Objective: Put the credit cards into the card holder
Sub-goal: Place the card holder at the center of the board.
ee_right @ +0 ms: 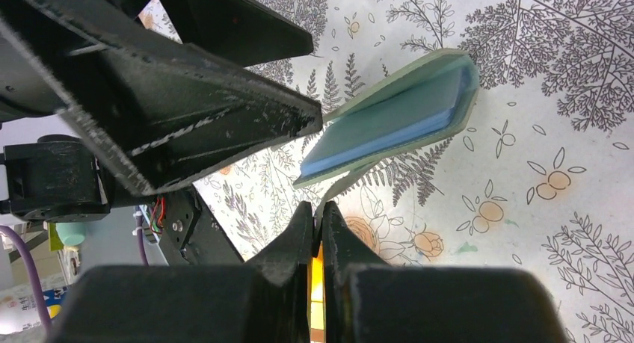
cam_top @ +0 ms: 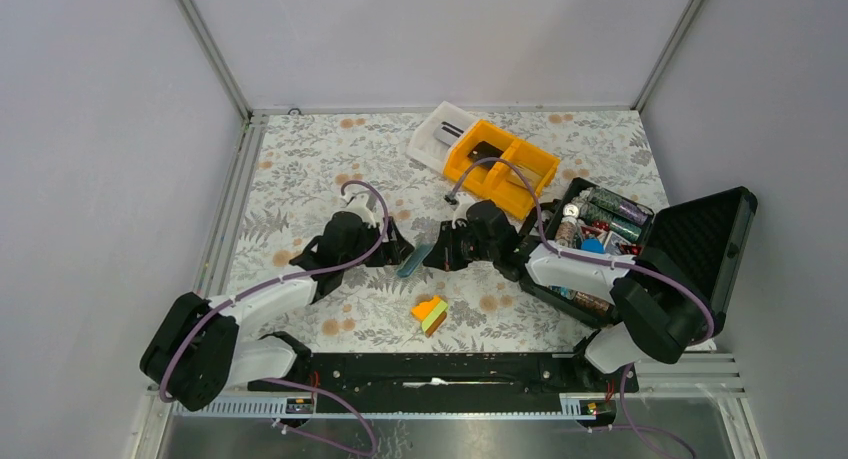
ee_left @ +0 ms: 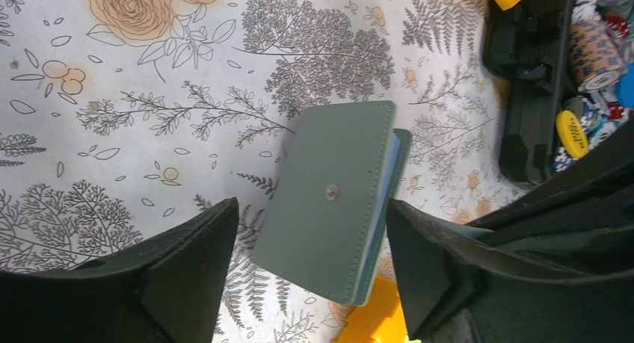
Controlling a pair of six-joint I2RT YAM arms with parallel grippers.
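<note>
The card holder (cam_top: 414, 259) hangs above mid-tabletop (cam_top: 300, 169) between the left gripper (cam_top: 398, 251) and the right gripper (cam_top: 434, 258). A wedge block (cam_top: 431, 315) lies before it, a divided bin (cam_top: 500, 165) behind, a case (cam_top: 640, 249) to the right.

The floral-print desk (cam_top: 300, 169) carries an orange divided bin (cam_top: 500, 164) touching a white tray (cam_top: 432, 139), an open black case (cam_top: 700, 234), and a colourful wedge block (cam_top: 430, 315); the right gripper holds the card holder (cam_top: 414, 259) above the desk.

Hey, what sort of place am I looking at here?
Probably a lab robot test cell: bare grey walls on aluminium frame posts, a left arm and right arm bolted to a rail, and a floral table cover.
</note>
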